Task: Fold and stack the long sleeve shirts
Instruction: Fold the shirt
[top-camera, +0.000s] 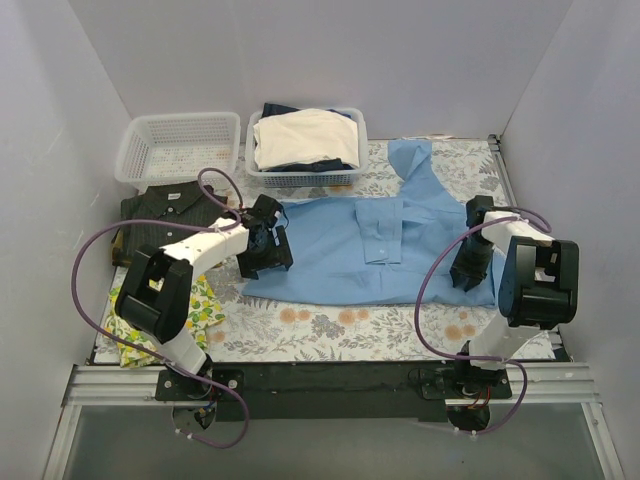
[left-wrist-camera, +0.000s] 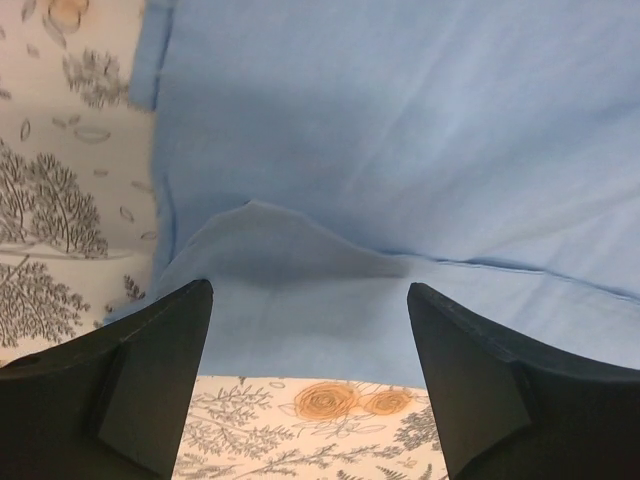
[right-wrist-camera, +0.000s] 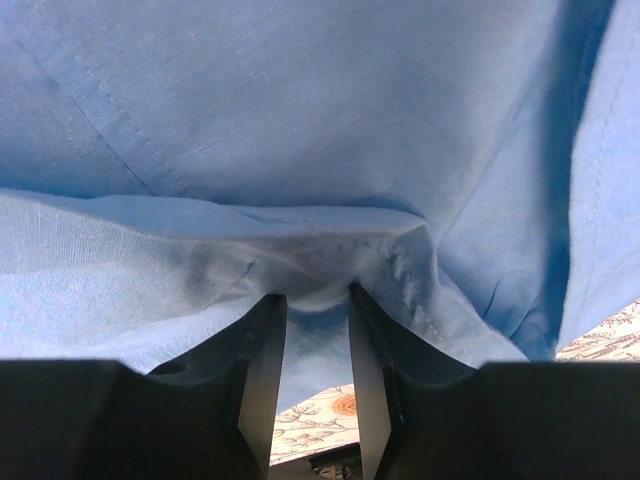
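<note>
The light blue shirt (top-camera: 370, 240) lies spread flat across the middle of the floral tablecloth, one sleeve reaching toward the back right. My left gripper (top-camera: 268, 245) hovers at its left edge, jaws wide open and empty (left-wrist-camera: 310, 290); a raised fold of the blue cloth (left-wrist-camera: 400, 130) lies just beyond the fingertips. My right gripper (top-camera: 468, 272) is on the shirt's right edge. Its jaws stand a narrow gap apart (right-wrist-camera: 318, 295), with a ridge of blue cloth (right-wrist-camera: 300, 100) bunched over and between the tips. The dark pinstriped shirt (top-camera: 165, 210) lies folded at the left.
An empty white basket (top-camera: 185, 117) stands at the back left. Beside it a second basket (top-camera: 300, 180) holds cream and dark garments. A lemon-print cloth (top-camera: 205, 305) lies at the near left by the left arm. White walls enclose the table on three sides.
</note>
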